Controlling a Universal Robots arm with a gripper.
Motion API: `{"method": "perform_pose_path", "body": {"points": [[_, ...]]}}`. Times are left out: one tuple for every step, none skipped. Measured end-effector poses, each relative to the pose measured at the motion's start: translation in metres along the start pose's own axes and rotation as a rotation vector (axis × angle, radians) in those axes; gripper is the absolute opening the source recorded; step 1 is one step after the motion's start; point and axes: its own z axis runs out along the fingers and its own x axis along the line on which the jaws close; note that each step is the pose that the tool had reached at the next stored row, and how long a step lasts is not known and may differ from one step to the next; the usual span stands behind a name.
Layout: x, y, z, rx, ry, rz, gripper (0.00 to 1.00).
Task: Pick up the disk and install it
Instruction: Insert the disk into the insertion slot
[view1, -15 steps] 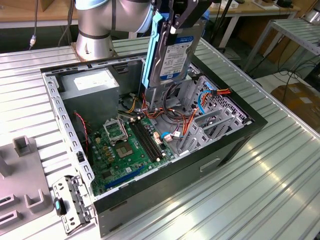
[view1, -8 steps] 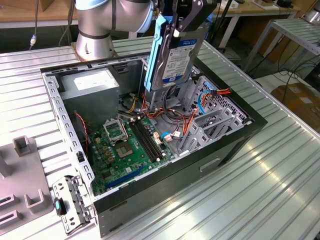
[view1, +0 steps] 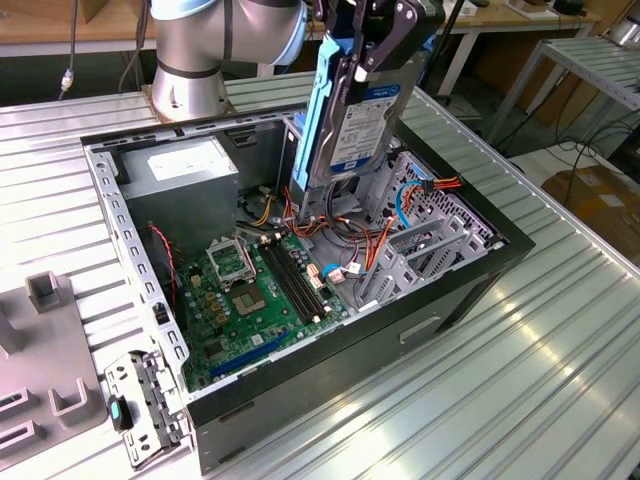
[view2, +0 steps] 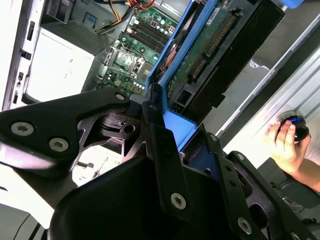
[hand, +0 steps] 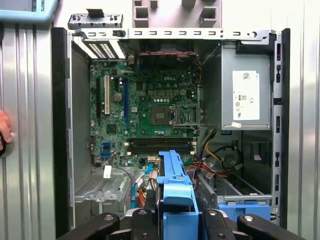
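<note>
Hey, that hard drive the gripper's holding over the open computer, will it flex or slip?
Probably rigid: the disk hangs unbent, on end, in the gripper. Its smooth blue plastic rails might let it slip. Likely knock-sensitive: its circuit board is bare.

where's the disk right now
In the exterior view the disk stands upright in the gripper over the open case, to the exterior view's right of the power supply and just above the cables.
</note>
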Motion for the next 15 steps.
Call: {"method": "perform_pose_path", "body": {"points": [[0.0011, 0.0000, 0.0000, 0.0000, 0.0000, 0.000, 0.37], [0.0022, 0.0000, 0.0000, 0.0000, 0.0000, 0.000, 0.37], [0.0034, 0.0000, 0.0000, 0.0000, 0.0000, 0.000, 0.37], [0.0044, -0.0001, -0.0001, 0.0000, 0.0001, 0.000, 0.37], [0.0055, -0.0001, 0.0000, -0.0001, 0.0000, 0.000, 0.37], [0.0066, -0.0001, 0.0000, 0.0000, 0.0000, 0.000, 0.37], [0.0087, -0.0001, 0.0000, 0.0000, 0.0000, 0.000, 0.37], [0.0106, -0.0001, 0.0000, 0.0000, -0.0001, 0.000, 0.37], [0.0124, -0.0001, 0.0000, 0.0000, -0.0001, 0.000, 0.37], [0.0135, -0.0002, -0.0001, 0.0000, 0.0000, 0.000, 0.37], [0.0148, -0.0002, 0.0000, 0.0000, 0.0000, 0.000, 0.37], [0.0164, -0.0002, 0.0000, 0.0000, -0.0001, 0.000, 0.37], [0.0188, -0.0003, -0.0001, -0.0001, 0.0001, 0.000, 0.37], [0.0207, -0.0003, 0.0000, 0.0000, 0.0000, 0.000, 0.37], [0.0228, -0.0003, 0.0000, 0.0000, -0.0001, 0.000, 0.37]]}}
